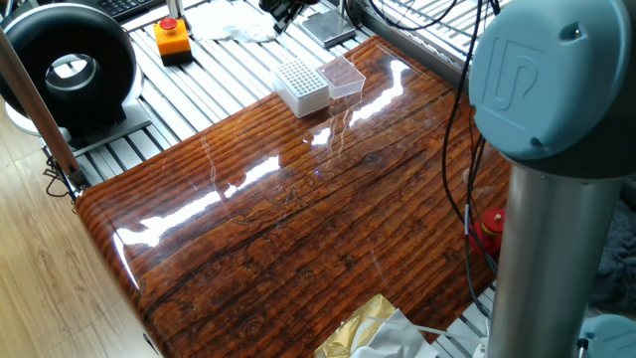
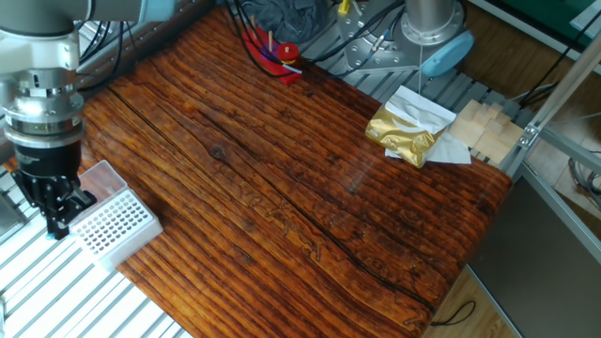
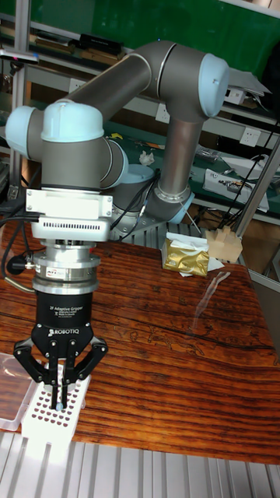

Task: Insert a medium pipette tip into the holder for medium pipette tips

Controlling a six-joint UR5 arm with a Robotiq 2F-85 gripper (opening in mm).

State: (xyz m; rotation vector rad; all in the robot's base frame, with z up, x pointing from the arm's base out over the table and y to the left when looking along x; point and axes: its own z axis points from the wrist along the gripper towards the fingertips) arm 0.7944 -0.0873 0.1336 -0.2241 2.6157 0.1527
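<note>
White holder (image 2: 115, 226), tip (image 3: 60, 405) above

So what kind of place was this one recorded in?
Most likely a robotics lab bench: a wooden table on an aluminium frame, a red emergency stop button, cluttered shelves behind, and the arm's hand over a white tip holder.

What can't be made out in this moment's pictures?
- Tip: a small speck between the closed fingers in the tall view; too small in both fixed views.
- Gripper: cut off by the top edge in one fixed view.
- Holder: the gripper blocks part of its holes in the tall view, so which hole is targeted is unclear.
</note>
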